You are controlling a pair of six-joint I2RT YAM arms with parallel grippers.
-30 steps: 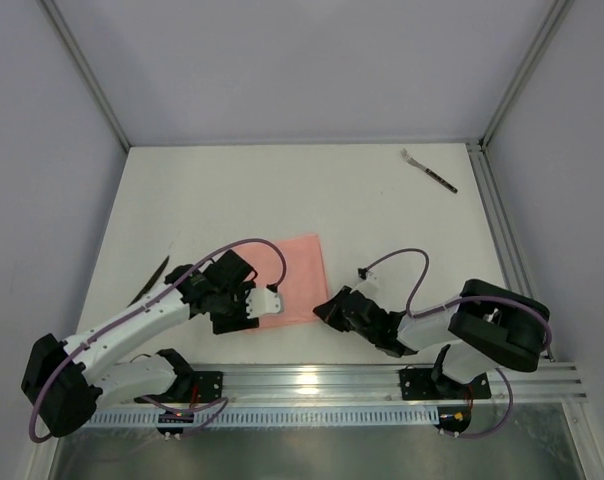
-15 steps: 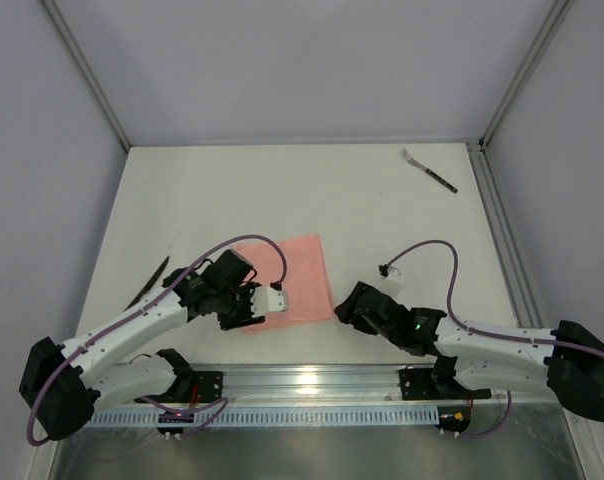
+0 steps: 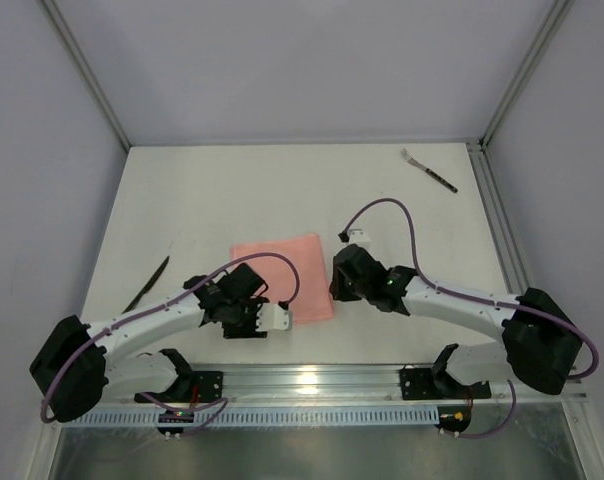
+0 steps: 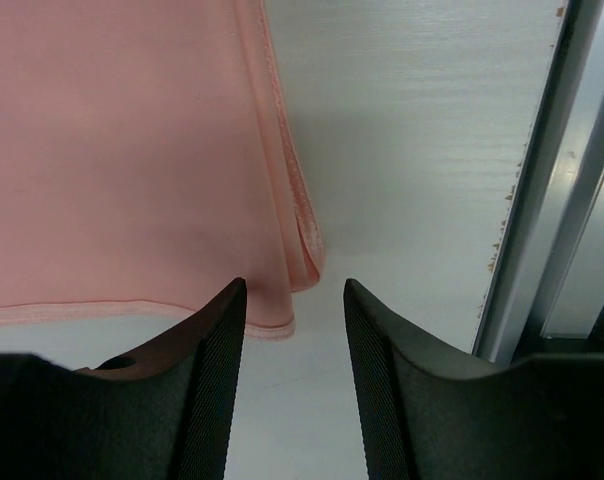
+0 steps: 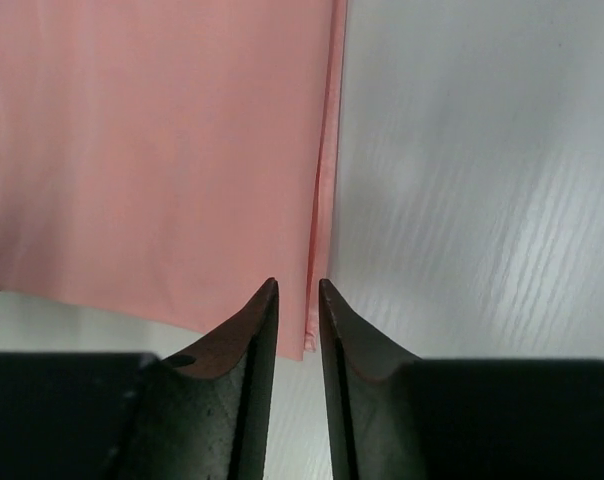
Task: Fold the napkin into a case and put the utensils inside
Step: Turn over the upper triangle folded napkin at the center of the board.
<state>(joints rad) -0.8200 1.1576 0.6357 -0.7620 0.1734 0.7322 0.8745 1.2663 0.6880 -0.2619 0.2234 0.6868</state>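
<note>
Table [image 3: 232,190] w/ napkin [image 3: 282,272], fork [image 3: 428,170], slim dark item [image 3: 150,283], poss. utensil

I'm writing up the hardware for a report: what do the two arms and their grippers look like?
The left arm and right arm have white links with black joints, and a purple cable loops along each. The fingers are black with finely ribbed faces.

The left arm [image 3: 147,322] and right arm [image 3: 462,305] were white tubes with bulky black joints; a purple cable [image 3: 282,262] looped loosely along each; the left end effector [image 4: 292,290] and right end effector [image 5: 299,285] had black, finely ribbed fingers [image 4: 217,360].
</note>
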